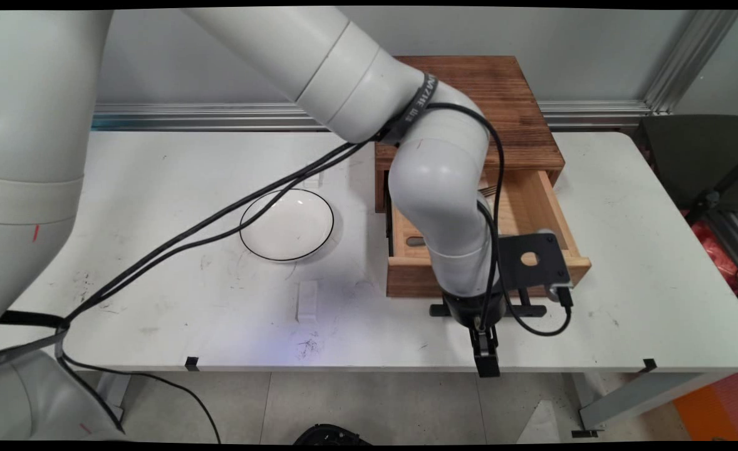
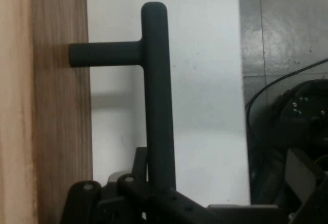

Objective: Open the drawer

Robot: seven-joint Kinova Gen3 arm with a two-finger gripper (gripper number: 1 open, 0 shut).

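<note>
A wooden drawer box point(image 1: 507, 106) stands at the back of the white table point(image 1: 156, 294), its drawer point(image 1: 535, 207) pulled out toward the near edge. My gripper point(image 1: 485, 351) points down in front of the drawer and is open around the black drawer handle point(image 1: 529, 310). In the hand view the handle bar point(image 2: 156, 90) runs down into my gripper point(image 2: 154, 196), and one post joins it to the wooden drawer front point(image 2: 56, 121). A fork point(image 1: 487, 188) shows at the back of the drawer; my arm hides most of the drawer's inside.
A white plate with a black rim point(image 1: 286, 224) lies left of the drawer. A small white block point(image 1: 307, 300) lies nearer the front edge. Black cables point(image 1: 218, 225) hang over the plate's left part. The table's near edge point(image 1: 375, 368) is just below the gripper.
</note>
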